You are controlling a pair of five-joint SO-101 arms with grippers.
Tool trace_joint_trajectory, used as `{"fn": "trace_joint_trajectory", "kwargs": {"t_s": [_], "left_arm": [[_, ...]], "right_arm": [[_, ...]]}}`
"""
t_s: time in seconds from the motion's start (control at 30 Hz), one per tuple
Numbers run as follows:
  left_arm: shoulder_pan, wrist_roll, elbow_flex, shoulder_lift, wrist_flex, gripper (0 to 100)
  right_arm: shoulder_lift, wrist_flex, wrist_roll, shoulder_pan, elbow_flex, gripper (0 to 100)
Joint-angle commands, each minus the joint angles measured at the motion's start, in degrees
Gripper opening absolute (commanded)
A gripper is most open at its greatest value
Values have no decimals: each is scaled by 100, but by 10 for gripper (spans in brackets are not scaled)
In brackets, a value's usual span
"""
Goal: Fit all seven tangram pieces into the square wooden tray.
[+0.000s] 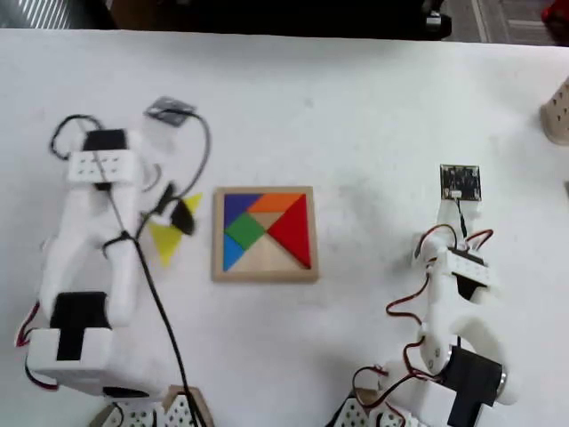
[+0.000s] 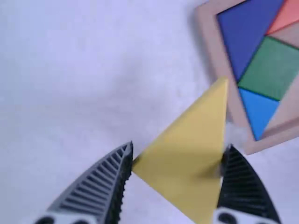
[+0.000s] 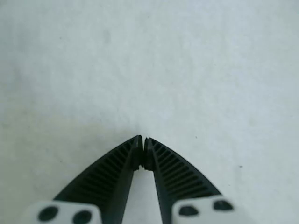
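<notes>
We show the left tool (image 2: 178, 149) grasping a yellow triangle (image 2: 187, 154) between its fingers (image 2: 107, 182), just outside the square wooden tray (image 2: 210, 42). Within the tray lie a dark blue triangle (image 1: 236, 211), an orange piece (image 1: 276, 202), a green square (image 1: 244, 229), a red triangle (image 1: 292, 229) and a light blue triangle (image 1: 231, 253), with bare wood showing between the last two. The right tool (image 3: 142, 144) is clenched on nothing over the white counter (image 3: 187, 56), well apart from the tray on its red-triangle side.

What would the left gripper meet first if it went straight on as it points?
The left gripper, shut on the triangle, faces bare table, with the tray rim just to one side. The triangle's tip may catch that rim first; depth is unclear.
</notes>
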Motion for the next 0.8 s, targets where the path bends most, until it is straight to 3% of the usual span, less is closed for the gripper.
{"fn": "trace_joint_trajectory", "kwargs": {"t_s": [0.0,0.2,0.3,0.57,0.77], "left_arm": [[1200,62,-369,-4,-9,230],[2668,290,105,22,-826,231],[2958,580,273,22,-1187,252],[2695,668,334,22,-1503,350],[2448,668,615,13,-1530,365]], "right_arm": [[-48,-66,26,40,-18,18],[-48,-75,26,40,-18,18],[-48,-75,26,40,-18,18],[-48,-84,26,40,-18,18],[-48,-84,26,40,-18,18]]}}
